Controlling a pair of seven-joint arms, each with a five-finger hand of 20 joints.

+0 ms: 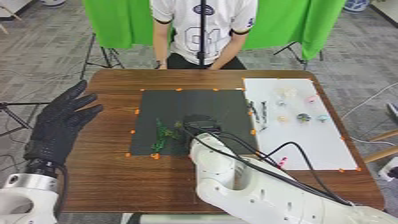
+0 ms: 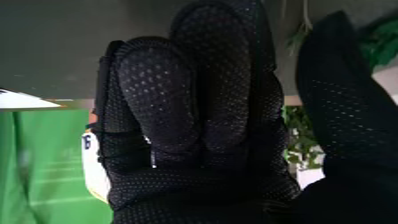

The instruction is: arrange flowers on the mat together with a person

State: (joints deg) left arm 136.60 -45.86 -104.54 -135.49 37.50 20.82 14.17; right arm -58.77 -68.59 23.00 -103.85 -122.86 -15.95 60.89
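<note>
In the head view, your right hand [image 1: 202,125] is over the middle of the mat [image 1: 200,102]. It is nearly closed: its fingers are curled, but its thumb stands apart. Your left hand [image 1: 59,122] is at nine o'clock from the mat, wide. A green sprig [image 1: 161,139] lies on the mat at eight o'clock. At three o'clock from the mat is the white sheet [image 1: 311,147], with small flowers [image 1: 304,118] at its centre and toward twelve. You cannot tell if leaves [image 2: 303,142] behind your right hand touch it.
</note>
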